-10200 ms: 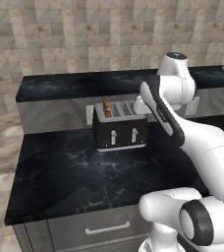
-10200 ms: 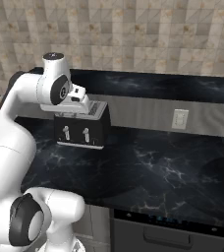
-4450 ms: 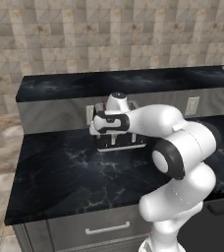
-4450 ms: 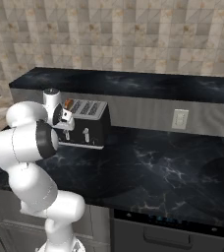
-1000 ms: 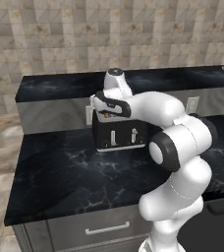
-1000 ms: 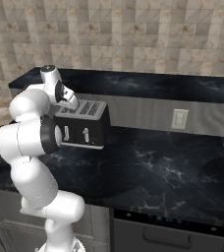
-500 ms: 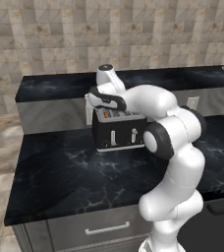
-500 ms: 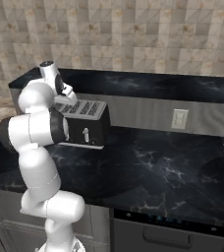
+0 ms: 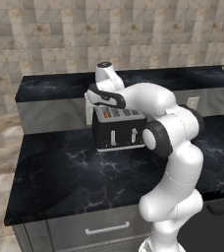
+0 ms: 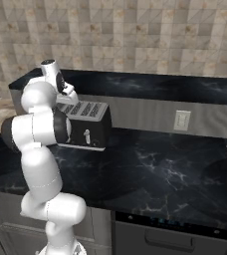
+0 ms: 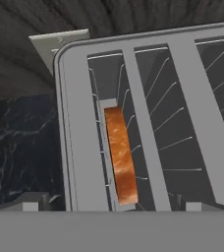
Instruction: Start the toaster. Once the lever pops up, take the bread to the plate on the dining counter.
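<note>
Bread (image 11: 120, 155) sits edge-up in the toaster (image 9: 119, 128) slot nearest its left end, directly beneath the gripper (image 11: 106, 202), jaws spread wide, holding nothing.

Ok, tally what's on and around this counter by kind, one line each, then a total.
Toaster: 1
Bread slice, sitting in the toaster's end slot: 1
Wall outlet plates, one behind the toaster, one further along the grey panel: 2
Drawer handle on the cabinet front: 1
Total: 5
</note>
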Tool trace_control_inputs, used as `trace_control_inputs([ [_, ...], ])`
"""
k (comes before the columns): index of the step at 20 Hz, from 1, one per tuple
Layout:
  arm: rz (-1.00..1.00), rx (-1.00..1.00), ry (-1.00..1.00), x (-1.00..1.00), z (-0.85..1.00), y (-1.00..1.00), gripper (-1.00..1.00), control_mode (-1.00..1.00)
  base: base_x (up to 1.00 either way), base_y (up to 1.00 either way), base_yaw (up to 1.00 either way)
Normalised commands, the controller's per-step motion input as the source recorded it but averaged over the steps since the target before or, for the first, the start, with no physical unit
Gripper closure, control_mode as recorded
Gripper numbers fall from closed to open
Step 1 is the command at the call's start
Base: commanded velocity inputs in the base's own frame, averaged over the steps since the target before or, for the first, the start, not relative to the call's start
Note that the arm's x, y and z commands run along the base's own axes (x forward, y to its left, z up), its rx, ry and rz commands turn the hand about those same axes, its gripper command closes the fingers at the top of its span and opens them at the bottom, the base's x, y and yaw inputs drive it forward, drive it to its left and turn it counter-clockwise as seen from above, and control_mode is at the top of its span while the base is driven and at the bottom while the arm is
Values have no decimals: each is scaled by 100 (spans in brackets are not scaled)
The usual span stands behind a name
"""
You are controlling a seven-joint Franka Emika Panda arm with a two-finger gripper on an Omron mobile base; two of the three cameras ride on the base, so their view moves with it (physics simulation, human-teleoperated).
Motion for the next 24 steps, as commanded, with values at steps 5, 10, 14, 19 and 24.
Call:
trace_control_inputs([
  [5, 0, 0, 0, 0, -13, -12, -100, -100, 0, 0, 0],
  [10, 0, 0, 0, 0, -16, -14, -100, -100, 0, 0, 0],
  [14, 0, 0, 0, 8, -1, -2, -100, -100, 0, 0, 0],
  [19, 0, 0, 0, 17, 0, 0, -100, -100, 0, 0, 0],
  [24, 0, 0, 0, 13, -3, 0, -100, -100, 0, 0, 0],
])
